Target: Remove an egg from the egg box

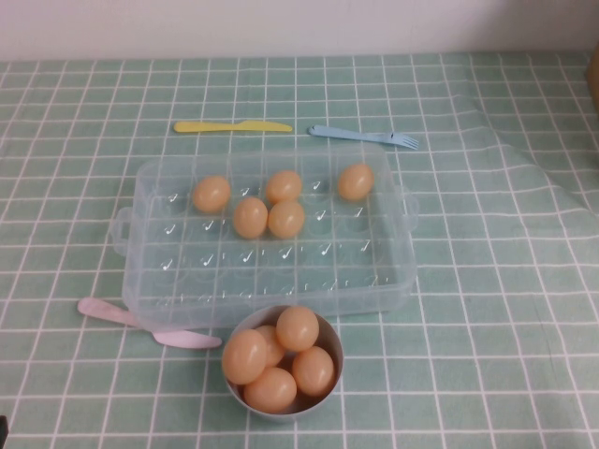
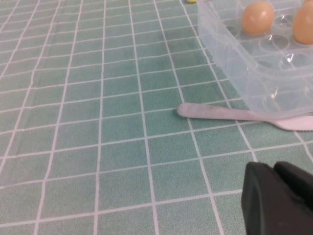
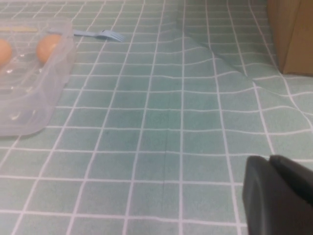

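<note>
Egg box (image 1: pixel 140 281): five eggs held (one egg (image 1: pixel 355 181) at 2 o'clock). Left gripper (image 2: pixel 279 196): fingers shut, empty. Right gripper (image 3: pixel 279 193): fingers pressed together, parked low over the worktop (image 1: pixel 487 309).

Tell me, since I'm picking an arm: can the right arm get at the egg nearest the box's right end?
Probably yes. That egg sits alone in the open, lidless box, with nothing above it. The right gripper, fingers shut, is low over bare cloth right of the box; the left gripper is by the pink knife.

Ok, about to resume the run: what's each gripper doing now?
Left gripper: over bare cloth near the egg box, holding nothing.
Right gripper: shut, empty.
</note>
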`<control>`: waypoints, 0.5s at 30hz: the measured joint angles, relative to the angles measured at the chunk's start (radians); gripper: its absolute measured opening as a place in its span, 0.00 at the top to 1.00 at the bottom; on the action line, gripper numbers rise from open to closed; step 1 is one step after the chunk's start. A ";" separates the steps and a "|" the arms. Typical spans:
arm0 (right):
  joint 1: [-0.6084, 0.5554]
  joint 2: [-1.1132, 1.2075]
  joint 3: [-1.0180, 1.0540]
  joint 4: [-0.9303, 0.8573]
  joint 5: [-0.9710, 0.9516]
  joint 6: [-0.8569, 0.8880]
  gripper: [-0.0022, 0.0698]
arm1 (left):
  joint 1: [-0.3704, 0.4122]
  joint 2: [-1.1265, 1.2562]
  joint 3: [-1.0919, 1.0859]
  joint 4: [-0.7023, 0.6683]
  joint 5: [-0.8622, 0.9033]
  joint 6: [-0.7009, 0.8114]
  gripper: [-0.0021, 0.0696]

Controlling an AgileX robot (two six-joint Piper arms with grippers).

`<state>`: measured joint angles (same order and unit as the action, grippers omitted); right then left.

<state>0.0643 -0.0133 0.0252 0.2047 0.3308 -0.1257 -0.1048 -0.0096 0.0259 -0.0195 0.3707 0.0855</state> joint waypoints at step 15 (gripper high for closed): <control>0.000 0.000 0.000 0.522 -0.206 0.000 1.00 | 0.000 0.000 0.000 0.000 0.000 0.000 0.97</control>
<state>0.0643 -0.0133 0.0252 0.7263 0.1248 -0.1257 -0.1048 -0.0096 0.0259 -0.0195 0.3707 0.0855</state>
